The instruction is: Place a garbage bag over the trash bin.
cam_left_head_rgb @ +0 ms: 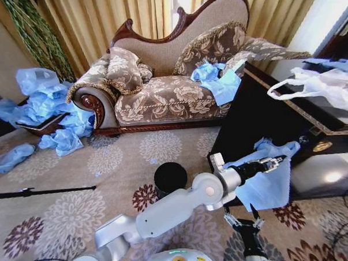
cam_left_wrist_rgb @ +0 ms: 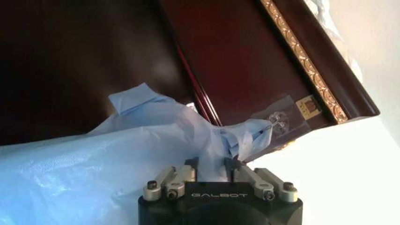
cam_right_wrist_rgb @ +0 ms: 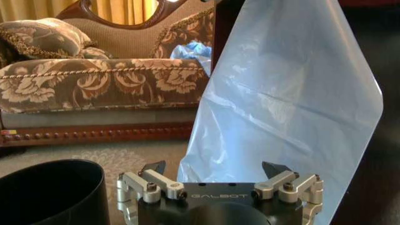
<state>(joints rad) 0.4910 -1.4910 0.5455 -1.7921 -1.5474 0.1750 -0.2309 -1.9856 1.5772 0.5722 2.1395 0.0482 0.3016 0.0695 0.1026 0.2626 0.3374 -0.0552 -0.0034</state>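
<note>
Garbage bag [cam_left_head_rgb: 267,181], light blue and crinkly, hangs at the right centre of the head view, in front of the dark wooden table [cam_left_head_rgb: 260,118]. The left tool [cam_left_head_rgb: 275,160] is closing its fingers on the bag's bunched top edge, and the sheet drapes down from there. In the left wrist view the gathered plastic [cam_left_wrist_rgb: 156,140] lies between the fingers [cam_left_wrist_rgb: 233,166]. The right tool [cam_left_head_rgb: 243,222] sits low at the bottom of the head view, just below the bag, its jaws spread wide and holding nothing. The trash bin [cam_left_head_rgb: 170,178] stands upright on the patterned carpet [cam_left_head_rgb: 78,192], left of the bag and near it.
</note>
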